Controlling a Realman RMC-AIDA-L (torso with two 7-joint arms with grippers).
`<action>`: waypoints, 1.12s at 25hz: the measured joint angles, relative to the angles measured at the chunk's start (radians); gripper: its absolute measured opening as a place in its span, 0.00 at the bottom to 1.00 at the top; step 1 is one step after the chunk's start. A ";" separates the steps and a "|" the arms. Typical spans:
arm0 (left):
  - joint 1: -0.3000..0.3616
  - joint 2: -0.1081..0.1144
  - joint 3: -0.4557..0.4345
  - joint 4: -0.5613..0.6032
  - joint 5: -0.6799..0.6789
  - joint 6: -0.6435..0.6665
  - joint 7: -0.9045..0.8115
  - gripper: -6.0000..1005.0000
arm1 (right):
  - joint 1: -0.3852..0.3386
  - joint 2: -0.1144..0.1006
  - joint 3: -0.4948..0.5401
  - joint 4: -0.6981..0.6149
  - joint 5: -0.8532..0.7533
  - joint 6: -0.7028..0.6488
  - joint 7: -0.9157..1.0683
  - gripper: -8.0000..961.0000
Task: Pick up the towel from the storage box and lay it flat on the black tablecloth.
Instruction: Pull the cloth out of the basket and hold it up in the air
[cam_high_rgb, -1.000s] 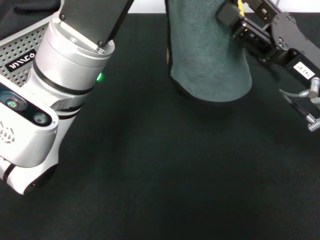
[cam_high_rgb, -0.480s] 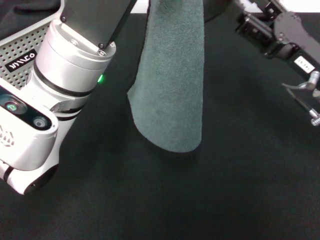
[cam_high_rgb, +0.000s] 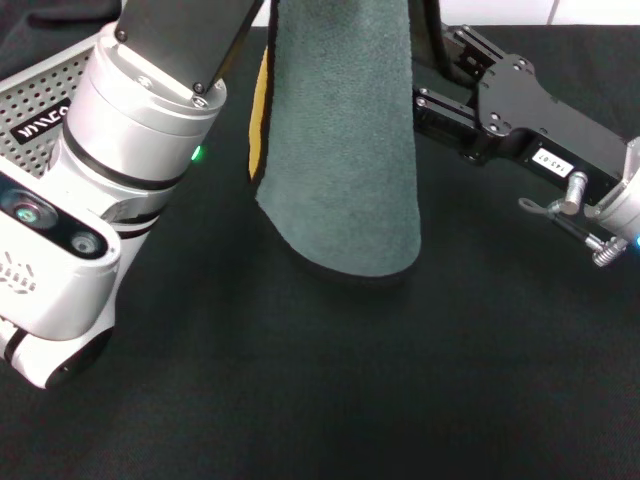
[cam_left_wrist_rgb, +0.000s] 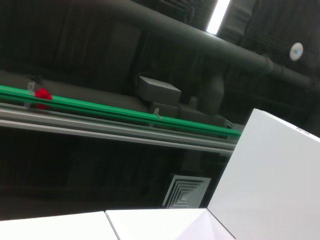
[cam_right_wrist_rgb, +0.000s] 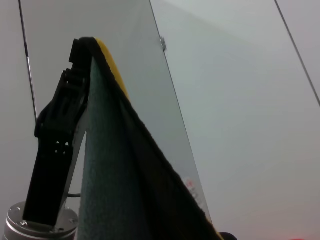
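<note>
— Hanging where, the towel (cam_high_rgb: 340, 150)?
— From 12 o'clock, draped down over the black tablecloth (cam_high_rgb: 330, 380) covering the tabletop, grey-green face outward, a yellow strip along its 9 o'clock edge.
— And the claws?
— The left claw (cam_right_wrist_rgb: 80, 50) is clamped on the towel's top corner. The left arm sits at 9 o'clock before the storage box (cam_high_rgb: 40, 100); the right claw is open.

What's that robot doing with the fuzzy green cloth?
It is holding up a fuzzy grey-green towel with a yellow back and a black hem, so it hangs over the wide black tablecloth. In the right wrist view, the left gripper pinches the towel's top edge. The right arm reaches in beside the towel. The perforated light-grey storage box sits on the robot's left.
</note>
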 joint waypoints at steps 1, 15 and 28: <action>0.002 0.000 0.000 0.000 0.001 0.000 0.014 0.01 | -0.003 -0.001 0.000 0.000 0.000 -0.003 0.000 0.88; 0.029 0.000 -0.001 0.005 -0.001 0.006 0.043 0.01 | -0.042 -0.020 0.014 0.003 -0.034 -0.029 0.001 0.84; 0.029 0.002 -0.026 0.007 0.000 0.007 0.045 0.01 | -0.073 -0.021 0.016 0.000 -0.087 -0.059 0.004 0.84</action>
